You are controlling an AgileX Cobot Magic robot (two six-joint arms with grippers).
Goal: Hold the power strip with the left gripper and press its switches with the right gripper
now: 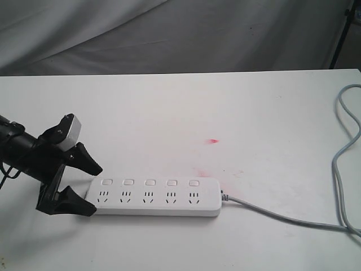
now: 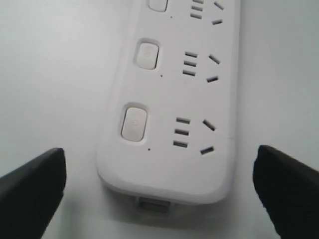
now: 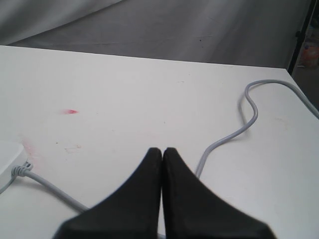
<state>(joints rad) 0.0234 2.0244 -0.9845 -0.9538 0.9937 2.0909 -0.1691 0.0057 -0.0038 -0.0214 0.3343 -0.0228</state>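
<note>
The white power strip [image 1: 155, 197] lies flat on the table, its five switches [image 1: 150, 182] in a row along the far side. My left gripper [image 1: 95, 188] is open at the strip's left end, one finger on each side and not touching it. In the left wrist view the strip's end [image 2: 169, 164] sits between the wide-apart fingertips [image 2: 37, 174], with a switch [image 2: 134, 124] close by. My right gripper [image 3: 162, 150] is shut on nothing, above the grey cable [image 3: 227, 137]; it is out of the exterior view. Only the strip's corner [image 3: 9, 157] shows in the right wrist view.
The grey cable [image 1: 293, 217] runs from the strip's right end to the table's right edge and loops back [image 1: 344, 130]. Small red marks [image 1: 214, 140] spot the white table. A grey cloth [image 1: 169, 34] hangs behind the far edge.
</note>
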